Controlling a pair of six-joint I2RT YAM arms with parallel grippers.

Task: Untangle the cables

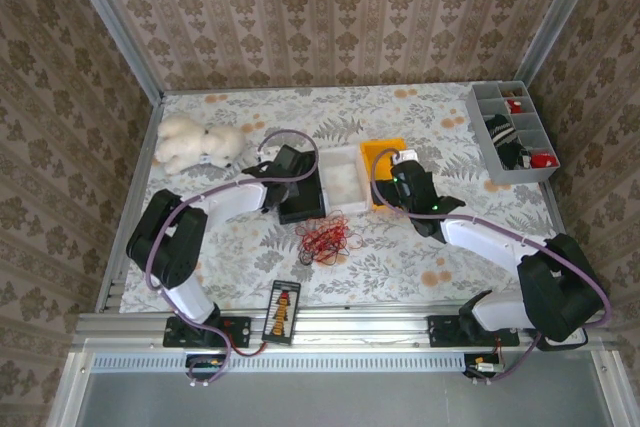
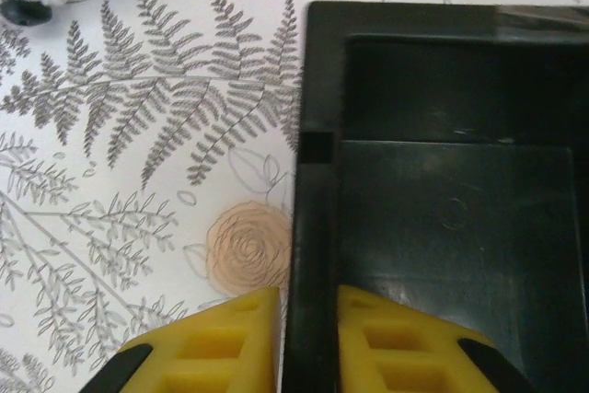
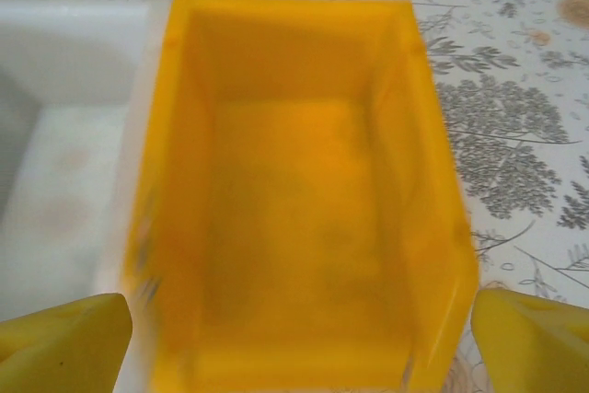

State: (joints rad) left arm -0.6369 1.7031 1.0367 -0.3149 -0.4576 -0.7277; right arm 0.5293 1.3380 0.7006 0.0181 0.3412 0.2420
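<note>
On top cam, cables (image 1: 325, 237) by black bin (image 1: 305, 209); wrist cams: L claw (image 2: 308, 301) tight on its wall, R claw (image 3: 299, 310) wide.

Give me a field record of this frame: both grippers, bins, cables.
left gripper: fingers shut on black bin wall
right gripper: open, fingers straddling yellow bin
white bin: between black and yellow bins
cables: red tangle on the near side of the bins, no gripper on it
other: plush toy, grey compartment tray
</note>
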